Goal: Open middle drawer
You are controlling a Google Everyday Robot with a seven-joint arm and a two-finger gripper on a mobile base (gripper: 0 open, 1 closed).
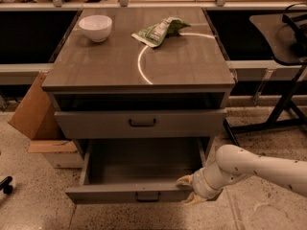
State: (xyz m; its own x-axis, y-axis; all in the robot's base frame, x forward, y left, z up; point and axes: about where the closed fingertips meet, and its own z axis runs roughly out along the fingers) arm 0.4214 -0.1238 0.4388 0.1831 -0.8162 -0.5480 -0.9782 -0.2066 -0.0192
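Note:
The middle drawer (110, 194) is the low-fronted grey-brown drawer with a small dark handle (147, 196). It stands pulled far out of the cabinet, and its inside looks empty. My gripper (189, 190) is at the right end of the drawer front, on a white arm that comes in from the right. Its fingers are apart. One yellowish fingertip (184, 180) lies over the front's top edge and the other hangs just outside the front. The taller-fronted drawer (96, 124) above, with a wider handle (142, 122), is pushed in.
A white bowl (95, 28) and a green snack bag (159, 31) lie on the cabinet top (182, 66). A cardboard box (32, 110) stands left of the cabinet. A black stand (283, 99) is at the right. The floor is speckled.

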